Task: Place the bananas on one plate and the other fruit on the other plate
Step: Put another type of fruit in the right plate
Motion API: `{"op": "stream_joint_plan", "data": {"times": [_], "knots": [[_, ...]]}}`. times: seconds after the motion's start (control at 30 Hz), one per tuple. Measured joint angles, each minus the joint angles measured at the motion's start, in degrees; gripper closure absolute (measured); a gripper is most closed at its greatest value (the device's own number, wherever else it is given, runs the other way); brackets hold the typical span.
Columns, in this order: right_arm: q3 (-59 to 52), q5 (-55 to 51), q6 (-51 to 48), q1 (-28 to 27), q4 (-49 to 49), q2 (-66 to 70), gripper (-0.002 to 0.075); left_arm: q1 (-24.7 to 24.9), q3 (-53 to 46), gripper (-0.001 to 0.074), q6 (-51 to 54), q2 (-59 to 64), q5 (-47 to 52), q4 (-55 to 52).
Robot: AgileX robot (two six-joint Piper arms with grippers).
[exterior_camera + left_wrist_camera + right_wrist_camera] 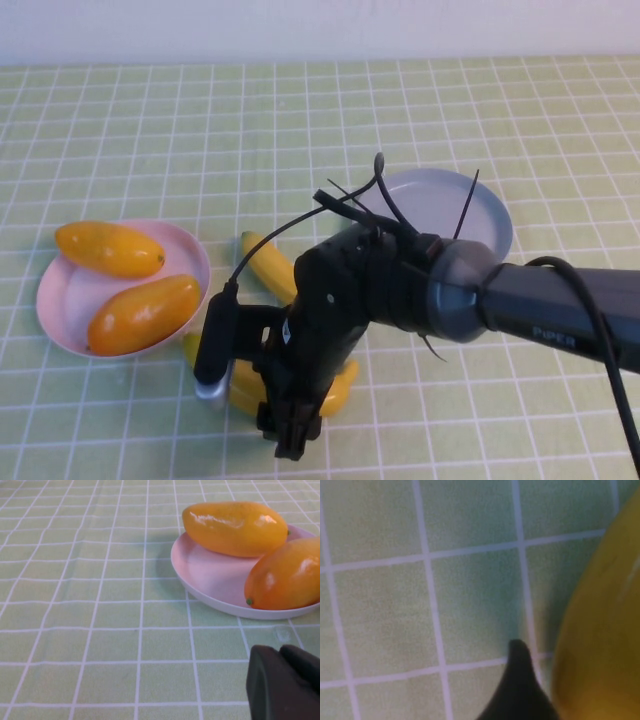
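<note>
Two orange-yellow mango-like fruits (110,248) (143,313) lie in the pale pink plate (80,290) at the left. The grey-blue plate (430,200) sits empty at the back right, partly behind my right arm. One banana (272,268) lies between the plates. The second banana (338,390) lies nearer the front, mostly under my right gripper (290,435), which points down onto it. In the right wrist view one dark fingertip (520,680) stands beside this banana (600,630), jaws open. My left gripper (282,685) is shut and empty, near the pink plate (210,575) and its fruits (235,527) (287,580).
A green checked cloth (300,120) covers the whole table. My right arm (540,305) reaches in from the right over the front of the grey-blue plate, with loose black cables above its wrist. A white wall edge runs along the back.
</note>
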State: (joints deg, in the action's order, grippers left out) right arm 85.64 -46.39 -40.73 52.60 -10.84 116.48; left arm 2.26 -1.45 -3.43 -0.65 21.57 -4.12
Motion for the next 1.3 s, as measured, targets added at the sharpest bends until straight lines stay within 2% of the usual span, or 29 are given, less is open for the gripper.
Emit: {"op": "stream_joint_plan", "data": {"times": [0.17,0.33,0.53,0.63,0.77,0.9,1.07,1.17,1.3], "knots": [[0.2,0.2,0.0,0.0,0.1,0.3,0.0414,0.0,0.0,0.0731,0.0,0.0,0.0,0.0],[0.9,-3.8,3.8,-0.1,0.1,-1.0,0.0408,0.0,0.0,0.0731,0.0,0.0,0.0,0.0],[0.9,-5.6,16.1,-1.9,2.2,-10.4,0.0409,0.0,0.0,0.0731,0.0,0.0,0.0,0.0],[1.0,-4.4,27.4,-5.3,8.3,-14.4,0.0409,0.0,0.0,0.0731,0.0,0.0,0.0,0.0],[1.0,-4.6,38.1,-13.2,15.8,-16.0,0.0409,0.0,0.0,0.0731,0.0,0.0,0.0,0.0],[1.0,-3.6,40.1,-22.7,16.4,-15.8,0.0409,0.0,0.0,0.0731,0.0,0.0,0.0,0.0],[1.0,-1.0,40.3,-31.8,13.0,-15.4,0.0409,0.0,0.0,0.0731,0.0,0.0,0.0,0.0],[1.0,-0.3,40.2,-34.9,10.8,-14.7,0.0409,0.0,0.0,0.0731,0.0,0.0,0.0,0.0],[1.2,-0.2,37.9,-35.4,7.8,-12.5,0.0409,0.0,0.0,0.0731,0.0,0.0,0.0,0.0]]}}
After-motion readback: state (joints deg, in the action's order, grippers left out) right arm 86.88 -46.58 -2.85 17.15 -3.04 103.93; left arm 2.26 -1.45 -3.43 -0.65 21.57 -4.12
